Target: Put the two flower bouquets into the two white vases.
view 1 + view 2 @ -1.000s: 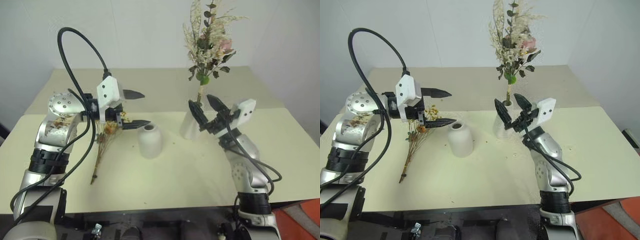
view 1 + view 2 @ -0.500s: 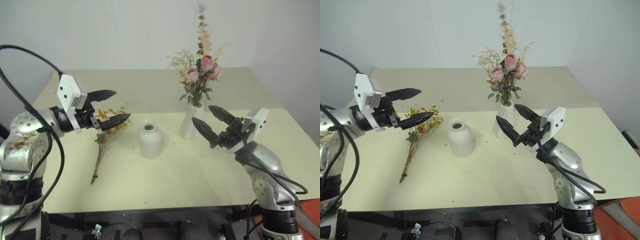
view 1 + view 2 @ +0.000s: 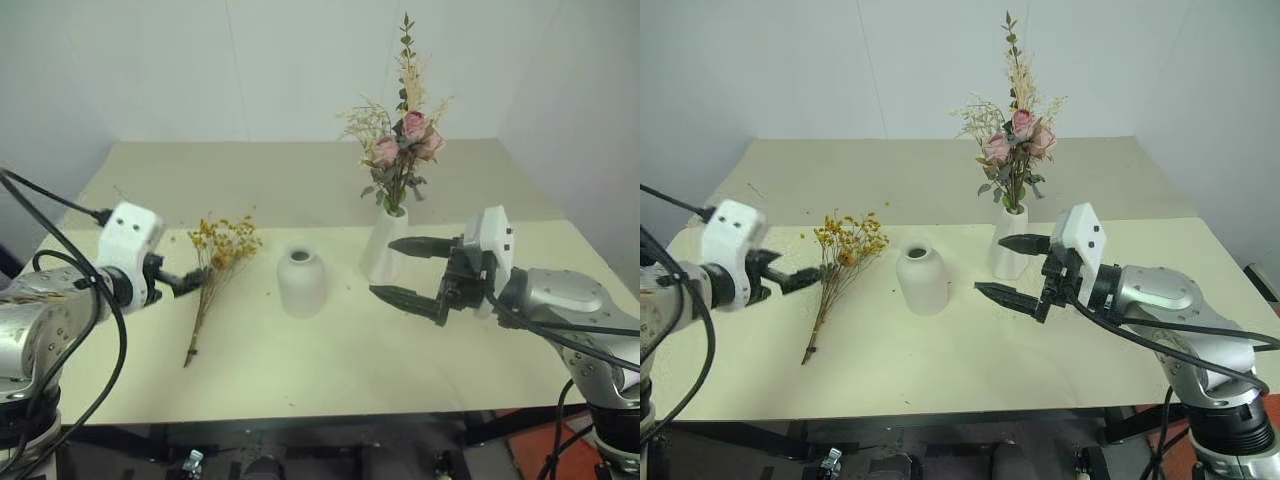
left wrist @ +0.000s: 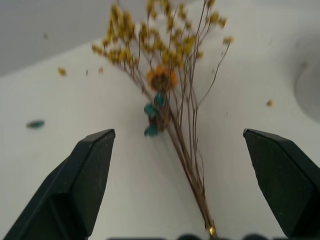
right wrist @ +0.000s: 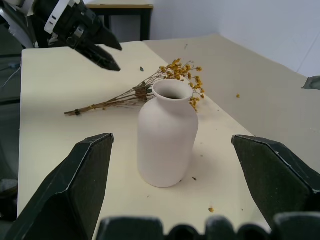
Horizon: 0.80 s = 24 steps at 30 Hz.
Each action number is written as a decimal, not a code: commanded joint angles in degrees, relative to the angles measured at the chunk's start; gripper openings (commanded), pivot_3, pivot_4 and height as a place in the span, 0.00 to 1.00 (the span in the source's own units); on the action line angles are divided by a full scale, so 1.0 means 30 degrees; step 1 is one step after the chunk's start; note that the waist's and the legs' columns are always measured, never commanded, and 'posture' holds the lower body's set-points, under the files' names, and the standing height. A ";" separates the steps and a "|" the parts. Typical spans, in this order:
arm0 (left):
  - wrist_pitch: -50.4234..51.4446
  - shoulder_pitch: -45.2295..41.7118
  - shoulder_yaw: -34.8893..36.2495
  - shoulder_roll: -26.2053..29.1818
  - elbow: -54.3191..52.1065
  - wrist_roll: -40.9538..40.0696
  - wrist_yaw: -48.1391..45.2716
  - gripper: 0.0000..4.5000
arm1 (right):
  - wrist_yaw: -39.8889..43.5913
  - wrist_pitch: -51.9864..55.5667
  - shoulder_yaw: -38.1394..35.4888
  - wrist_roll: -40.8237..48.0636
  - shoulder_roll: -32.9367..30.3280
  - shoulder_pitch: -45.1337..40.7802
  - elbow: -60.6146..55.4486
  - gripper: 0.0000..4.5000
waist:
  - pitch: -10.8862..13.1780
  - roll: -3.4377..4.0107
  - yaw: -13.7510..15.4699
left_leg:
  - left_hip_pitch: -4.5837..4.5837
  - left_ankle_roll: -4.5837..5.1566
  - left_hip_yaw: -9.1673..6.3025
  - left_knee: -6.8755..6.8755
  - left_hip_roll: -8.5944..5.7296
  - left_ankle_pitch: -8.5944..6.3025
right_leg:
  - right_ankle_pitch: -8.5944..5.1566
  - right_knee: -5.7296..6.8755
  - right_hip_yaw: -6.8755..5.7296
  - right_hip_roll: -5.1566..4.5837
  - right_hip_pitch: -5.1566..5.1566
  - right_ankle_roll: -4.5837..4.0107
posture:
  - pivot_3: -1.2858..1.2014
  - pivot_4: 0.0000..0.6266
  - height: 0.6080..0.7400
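A: Where do the flowers sit?

B: Pink rose bouquet (image 3: 400,150) stands upright in the tall white vase (image 3: 384,246), right of frame centre in the left eye view. Yellow bouquet (image 3: 214,270) lies flat on the table (image 3: 320,360), left of centre, blossoms toward the far side, stem ends toward the near edge.

A: And the short vase?

B: Short white vase (image 3: 301,283) stands upright at centre, empty, between the yellow bouquet and the tall vase, apart from both.

A: End effector states?

B: Left end effector (image 4: 180,190), at the left edge, has its fingers spread wide and holds nothing; the left wrist view shows the yellow stems between its fingers, untouched. Right end effector (image 3: 400,270), right of centre, also gapes with nothing held, fingers pointing toward the short vase, just in front of the tall vase.
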 commanded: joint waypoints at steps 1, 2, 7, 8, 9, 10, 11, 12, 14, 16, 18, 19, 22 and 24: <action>0.0915 -0.0949 -0.1184 0.0090 0.0695 0.0435 0.0400 1.00 | 0.0711 0.0553 -0.0060 0.0497 -0.0792 -0.1126 -0.1220 0.99 | 0.0000 -0.0001 0.0045 | -0.0002 -0.0001 0.0001 0.0001 -0.0002 0.0000 | 0.0000 0.0003 0.0000 -0.0001 -0.0002 -0.0001 | 0.52 0.24 1.00; 0.0914 -0.1399 -0.1688 -0.0294 0.1220 0.0542 0.0498 1.00 | 0.1090 0.0703 0.0243 0.0378 -0.1113 -0.1465 -0.1330 0.99 | -0.0001 -0.0002 0.0070 | -0.0003 -0.0001 0.0001 0.0001 0.0000 0.0000 | 0.0000 -0.0005 -0.0002 0.0000 -0.0001 -0.0001 | 0.52 0.24 1.00; 0.0911 -0.3116 -0.3767 -0.0709 0.3632 0.1110 0.0687 1.00 | 0.1537 0.0975 0.1014 -0.0448 -0.1936 -0.2547 -0.1461 0.99 | -0.0010 -0.0019 0.0209 | -0.0009 -0.0002 0.0003 0.0001 -0.0002 -0.0001 | -0.0001 -0.0014 -0.0005 -0.0003 -0.0003 -0.0003 | 0.52 0.24 1.00; 0.0912 -0.3423 -0.4204 -0.0603 0.4239 0.1312 0.0792 1.00 | 0.1510 0.1053 0.1058 -0.0531 -0.1964 -0.2657 -0.1411 0.99 | -0.0009 -0.0020 0.0224 | -0.0010 -0.0003 0.0003 0.0001 -0.0002 -0.0001 | 0.0000 -0.0017 -0.0004 -0.0003 -0.0004 -0.0004 | 0.52 0.24 1.00; 0.0914 -0.3735 -0.4446 -0.0594 0.4903 0.1466 0.0838 1.00 | 0.1470 0.1080 0.1066 -0.0663 -0.1990 -0.2681 -0.1372 0.99 | -0.0009 -0.0020 0.0226 | -0.0018 -0.0003 0.0003 0.0000 -0.0003 -0.0001 | 0.0000 -0.0018 -0.0004 -0.0004 -0.0009 -0.0004 | 0.52 0.24 1.00; 0.0764 -0.3916 -0.4744 -0.0423 0.5324 0.1460 0.0622 1.00 | 0.1390 0.1064 0.1056 -0.0800 -0.1981 -0.2656 -0.1350 0.99 | -0.0009 -0.0020 0.0235 | -0.0019 -0.0003 0.0005 -0.0001 -0.0004 -0.0001 | 0.0000 -0.0021 -0.0002 -0.0004 -0.0014 -0.0004 | 0.52 0.24 1.00; 0.0582 -0.4048 -0.5062 -0.0249 0.5644 0.1461 0.0385 1.00 | 0.1237 0.1103 0.1057 -0.0948 -0.1946 -0.2615 -0.1328 0.99 | -0.0009 -0.0020 0.0224 | -0.0021 -0.0002 0.0004 -0.0003 -0.0002 -0.0001 | 0.0000 -0.0019 -0.0002 -0.0004 -0.0017 -0.0005 | 0.52 0.24 1.00; 0.0431 -0.4127 -0.5295 -0.0098 0.5838 0.1435 0.0177 1.00 | 0.1124 0.1145 0.1068 -0.1058 -0.1903 -0.2592 -0.1327 0.99 | -0.0009 -0.0020 0.0219 | -0.0021 -0.0002 0.0005 -0.0006 -0.0004 -0.0001 | 0.0000 -0.0020 -0.0002 -0.0005 -0.0018 -0.0005 | 0.52 0.24 1.00; 0.0322 -0.4366 -0.5426 -0.0319 0.6584 0.1492 0.0057 1.00 | 0.0809 0.1184 0.1185 -0.1472 -0.1813 -0.2425 -0.1378 0.99 | -0.0009 -0.0020 0.0283 | -0.0027 -0.0003 0.0007 -0.0007 -0.0005 -0.0001 | 0.0001 -0.0016 0.0000 -0.0008 -0.0023 -0.0007 | 0.52 0.24 1.00; 0.0240 -0.4544 -0.5493 -0.0645 0.7246 0.1526 -0.0026 1.00 | 0.0609 0.1211 0.1255 -0.1754 -0.1718 -0.2235 -0.1486 0.99 | -0.0009 -0.0020 0.0401 | -0.0024 -0.0003 0.0006 -0.0005 -0.0006 -0.0001 | 0.0001 -0.0017 -0.0002 -0.0009 -0.0020 -0.0007 | 0.52 0.24 1.00; -0.0382 -0.4705 -0.5824 -0.0855 0.7767 0.1649 -0.0176 0.96 | 0.0462 0.1209 0.1277 -0.1821 -0.1581 -0.2038 -0.1659 1.00 | -0.0009 -0.0020 0.0430 | -0.0026 -0.0003 0.0006 -0.0004 -0.0006 -0.0001 | 0.0000 -0.0016 -0.0003 -0.0010 -0.0020 -0.0007 | 0.52 0.24 1.00; -0.0549 -0.4899 -0.5827 -0.1032 0.8081 0.1627 -0.0274 0.91 | 0.0415 0.1191 0.1299 -0.1861 -0.1536 -0.1948 -0.1738 1.00 | -0.0009 -0.0020 0.0448 | -0.0024 -0.0003 0.0006 -0.0004 -0.0007 -0.0001 | 0.0000 -0.0017 -0.0002 -0.0010 -0.0019 -0.0007 | 0.52 0.24 1.00; -0.0973 -0.5422 -0.6287 -0.1303 0.8935 0.1790 -0.0516 0.73 | 0.0194 0.1226 0.1361 -0.2074 -0.1388 -0.1852 -0.1813 1.00 | -0.0009 -0.0021 0.0478 | -0.0040 -0.0003 0.0004 -0.0002 -0.0009 0.0000 | 0.0001 -0.0022 -0.0007 -0.0012 -0.0022 -0.0008 | 0.52 0.24 1.00; -0.1132 -0.5635 -0.6569 -0.1393 0.9381 0.1811 -0.0783 0.58 | 0.0052 0.1326 0.1327 -0.2156 -0.1310 -0.1801 -0.1844 1.00 | -0.0009 -0.0021 0.0469 | -0.0045 -0.0003 0.0003 -0.0002 -0.0012 0.0000 | 0.0002 -0.0023 -0.0007 -0.0014 -0.0025 -0.0008 | 0.52 0.24 1.00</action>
